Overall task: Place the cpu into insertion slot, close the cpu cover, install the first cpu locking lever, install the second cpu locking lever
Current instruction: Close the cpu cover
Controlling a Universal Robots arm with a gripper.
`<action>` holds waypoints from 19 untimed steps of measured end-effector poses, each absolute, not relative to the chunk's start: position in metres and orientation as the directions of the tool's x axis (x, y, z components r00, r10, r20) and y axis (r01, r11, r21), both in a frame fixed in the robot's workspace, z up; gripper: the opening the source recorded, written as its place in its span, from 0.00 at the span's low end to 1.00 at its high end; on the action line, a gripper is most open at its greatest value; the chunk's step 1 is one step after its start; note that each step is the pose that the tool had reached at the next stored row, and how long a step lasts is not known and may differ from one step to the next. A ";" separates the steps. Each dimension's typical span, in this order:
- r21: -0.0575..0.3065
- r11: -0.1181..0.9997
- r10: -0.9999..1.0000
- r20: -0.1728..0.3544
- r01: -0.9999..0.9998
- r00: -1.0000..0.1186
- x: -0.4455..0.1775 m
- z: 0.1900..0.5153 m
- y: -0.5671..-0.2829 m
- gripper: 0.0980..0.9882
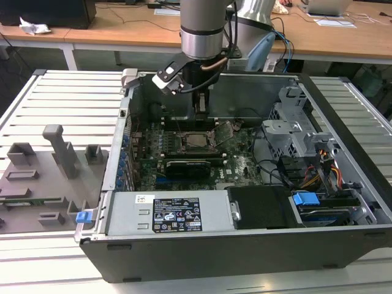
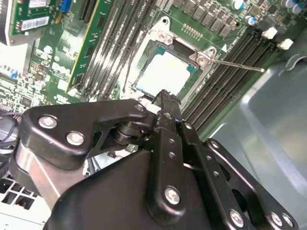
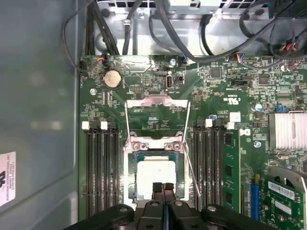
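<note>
Gripper (image 3: 162, 187), fingers (image 3: 156, 189) pressed together, hangs over the cpu (image 3: 156, 173) lying in the insertion slot (image 3: 129, 173) inside the computer case (image 1: 245, 248), while the cpu cover (image 3: 156, 101) beside them lies swung open.

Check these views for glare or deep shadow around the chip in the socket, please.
First wrist view: the chip glares near white, surface detail lost. Second wrist view: same glare, and the dark gripper hides the chip's near edge. Exterior view: even light, but the computer case is dim inside.
</note>
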State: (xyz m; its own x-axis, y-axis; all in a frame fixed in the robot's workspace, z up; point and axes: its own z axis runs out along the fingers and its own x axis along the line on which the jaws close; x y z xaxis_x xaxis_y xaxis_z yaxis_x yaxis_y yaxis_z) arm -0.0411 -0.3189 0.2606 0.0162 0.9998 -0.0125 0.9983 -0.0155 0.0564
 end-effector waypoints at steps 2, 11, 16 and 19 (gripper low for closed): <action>0.056 -0.015 1.000 -0.013 0.998 0.016 -0.041 0.261 -0.322 0.01; 0.056 -0.013 1.000 -0.013 0.998 0.014 -0.008 0.261 -0.323 0.01; 0.053 0.008 1.000 -0.013 0.999 -0.008 0.014 0.260 -0.322 0.01; 0.053 0.031 0.999 -0.012 0.998 -0.031 0.020 0.259 -0.321 0.01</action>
State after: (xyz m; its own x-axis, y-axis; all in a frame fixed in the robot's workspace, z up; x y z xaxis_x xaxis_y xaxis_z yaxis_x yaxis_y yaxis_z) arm 0.0199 -0.3212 0.2587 -0.0308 0.9994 -0.0125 0.9981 0.0314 0.0529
